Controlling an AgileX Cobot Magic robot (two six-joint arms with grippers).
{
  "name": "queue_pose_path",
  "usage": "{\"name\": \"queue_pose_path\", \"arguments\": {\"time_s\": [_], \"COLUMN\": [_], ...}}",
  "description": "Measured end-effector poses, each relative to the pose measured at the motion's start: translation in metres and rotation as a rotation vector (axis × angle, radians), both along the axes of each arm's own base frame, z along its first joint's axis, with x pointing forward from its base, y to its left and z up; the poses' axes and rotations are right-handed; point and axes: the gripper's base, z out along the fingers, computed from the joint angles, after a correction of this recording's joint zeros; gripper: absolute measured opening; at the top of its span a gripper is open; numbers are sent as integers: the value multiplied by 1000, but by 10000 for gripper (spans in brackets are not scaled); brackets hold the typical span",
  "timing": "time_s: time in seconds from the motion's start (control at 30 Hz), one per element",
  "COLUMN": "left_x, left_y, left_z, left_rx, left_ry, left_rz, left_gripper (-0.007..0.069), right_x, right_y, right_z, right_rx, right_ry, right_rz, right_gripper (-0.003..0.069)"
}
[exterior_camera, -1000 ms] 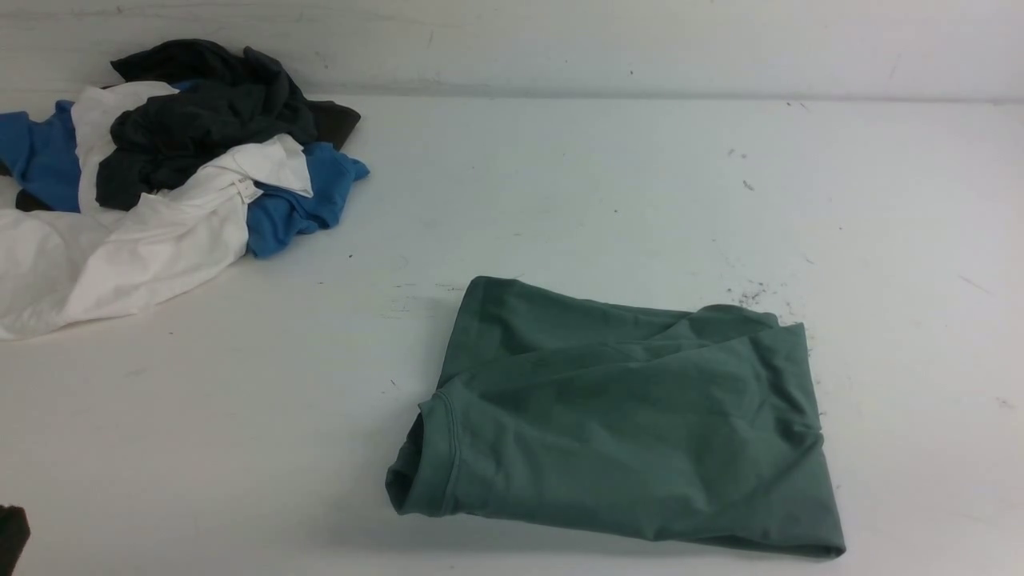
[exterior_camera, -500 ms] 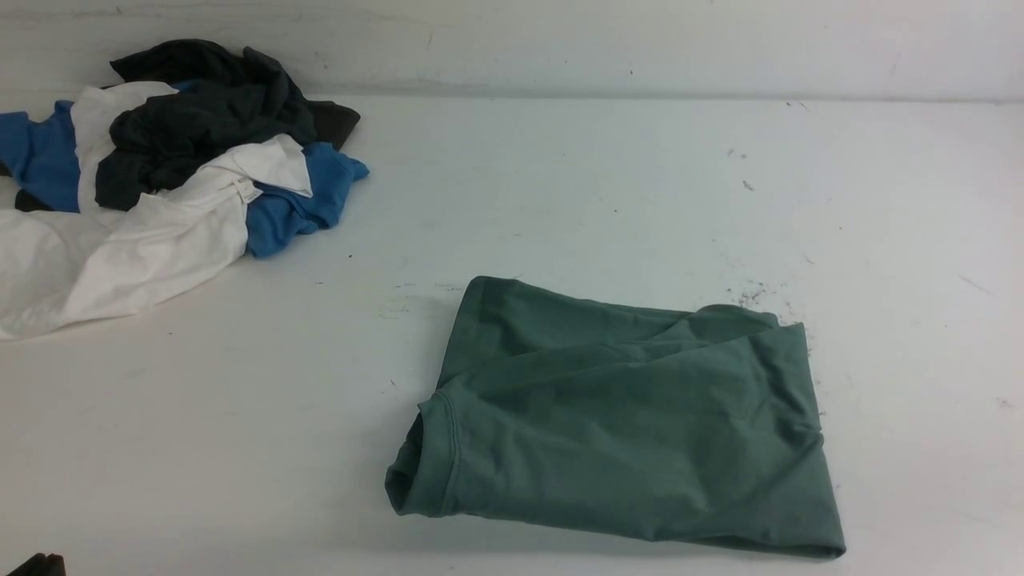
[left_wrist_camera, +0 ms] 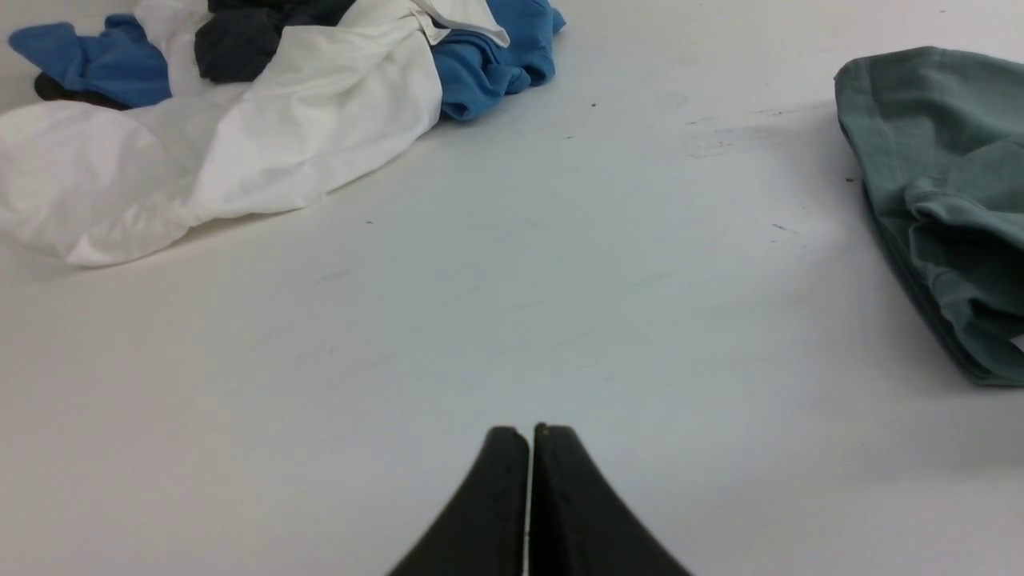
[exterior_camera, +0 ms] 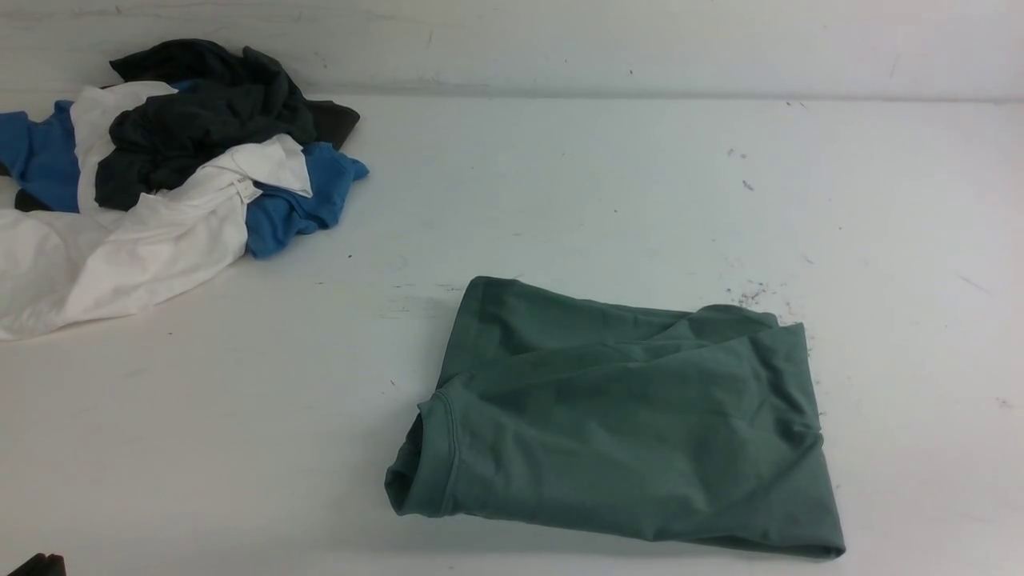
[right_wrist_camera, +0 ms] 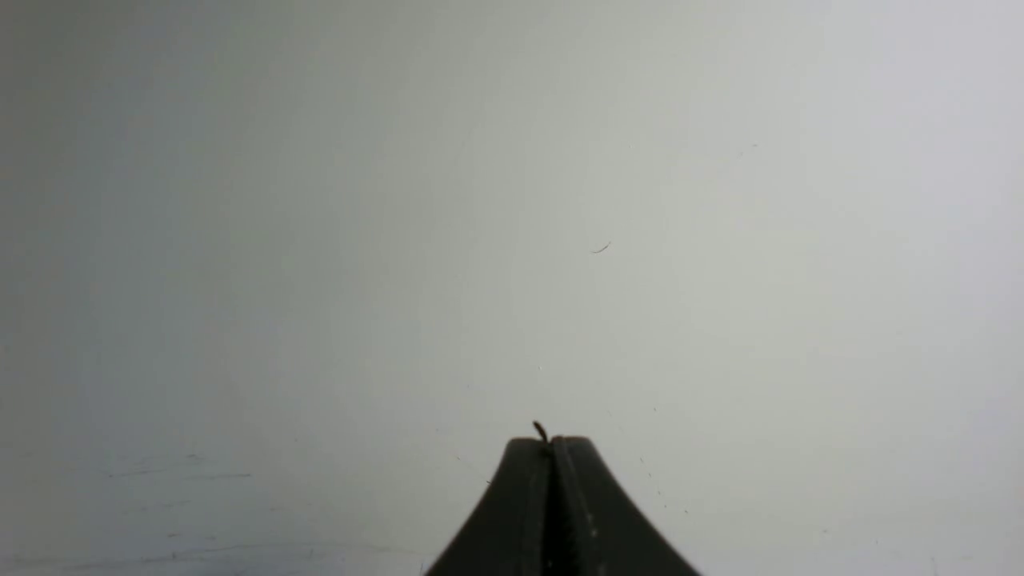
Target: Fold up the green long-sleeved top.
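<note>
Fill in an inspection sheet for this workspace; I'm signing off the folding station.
Surface: white table, scuffed, dark specks.
Job's things: green long-sleeved top folded into a compact bundle, lying alone.
Clutter: pile of white, blue and dark garments at far left.
End effectors: left end effector shut, empty; right end effector shut, empty, lint at its tip.
Cables: nothing seen.
Surroundings: white wall behind.

far left on the white bench (exterior_camera: pixel 608 184), a heap of clothes: a dark grey garment (exterior_camera: pixel 208 120) on top, a blue one (exterior_camera: pixel 296 208) peeking out beneath, a white one (exterior_camera: pixel 120 256) sprawling nearest. dark specks (exterior_camera: pixel 752 294) dot the surface.
</note>
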Motion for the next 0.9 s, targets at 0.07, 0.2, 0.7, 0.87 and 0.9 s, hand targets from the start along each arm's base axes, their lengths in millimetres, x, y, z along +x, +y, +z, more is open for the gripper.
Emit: {"name": "queue_pose_path", "arguments": {"time_s": [0.07, 0.2, 0.7, 0.87, 0.9], "left_x": [0, 0, 0, 0, 0], "left_y": [0, 0, 0, 0, 0], "left_z": [0, 0, 0, 0, 0], "left_rx": [0, 0, 0, 0, 0], "left_ry": [0, 0, 0, 1, 1], "left_rz": [0, 0, 0, 0, 0], "left_gripper": [-4, -4, -4, -4, -4], "right_x": [0, 0, 33, 43, 43], "right_y": [0, 0, -5, -7, -7], "right_z": [0, 0, -84, -148, -150], "right_rx": [0, 0, -296, -309, -311], "right_ry": [0, 0, 354, 580, 594], "right_rz": [0, 0, -259, -257, -255], "right_gripper": [-13, -13, -13, -13, -13]}}
